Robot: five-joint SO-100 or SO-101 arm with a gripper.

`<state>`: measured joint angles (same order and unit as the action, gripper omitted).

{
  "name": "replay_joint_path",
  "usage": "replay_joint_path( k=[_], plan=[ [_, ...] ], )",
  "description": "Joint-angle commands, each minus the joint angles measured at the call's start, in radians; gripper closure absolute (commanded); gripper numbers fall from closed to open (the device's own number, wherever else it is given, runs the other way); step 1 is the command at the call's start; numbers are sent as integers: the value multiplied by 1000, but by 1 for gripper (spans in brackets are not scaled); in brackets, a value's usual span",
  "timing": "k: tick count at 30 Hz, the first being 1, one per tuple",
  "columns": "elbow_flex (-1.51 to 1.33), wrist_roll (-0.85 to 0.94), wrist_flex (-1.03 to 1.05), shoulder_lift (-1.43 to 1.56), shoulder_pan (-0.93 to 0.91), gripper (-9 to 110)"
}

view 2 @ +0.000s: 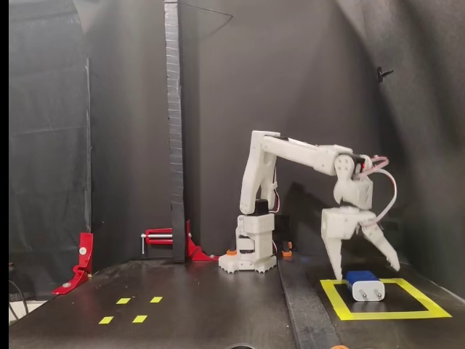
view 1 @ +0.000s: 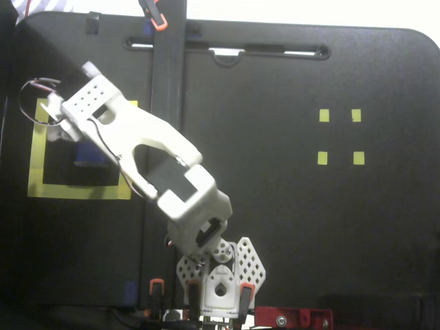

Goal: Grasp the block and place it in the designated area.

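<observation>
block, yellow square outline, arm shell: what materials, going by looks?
Block: looks like hard molded plastic, blue body with a white end face and a slight sheen.
Yellow square outline: seems to be flat matte tape stuck to the black table, with crisp straight edges.
Arm: probably matte white 3D-printed plastic, with perforated panels. The hand hangs open above the block.

White arm (view 2: 305, 154), red-and-black cables (view 2: 383, 190)

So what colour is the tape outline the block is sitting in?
Yellow. The tape outline around the block shows best in the side fixed view.
</observation>
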<state>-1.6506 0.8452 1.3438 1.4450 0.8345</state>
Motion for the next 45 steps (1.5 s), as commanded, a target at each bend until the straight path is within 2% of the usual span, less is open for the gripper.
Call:
replay_joint_path(
  k=[1, 12, 26, 29, 40, 45],
  plan=[
    [58, 6, 32, 80, -9, 56],
    [219, 14, 264, 176, -34, 56],
    [230, 18, 288, 195, -37, 57],
    [235, 14, 291, 198, -38, 61],
    [242, 11, 308, 204, -41, 99],
    [242, 11, 308, 209, -44, 101]
  ],
)
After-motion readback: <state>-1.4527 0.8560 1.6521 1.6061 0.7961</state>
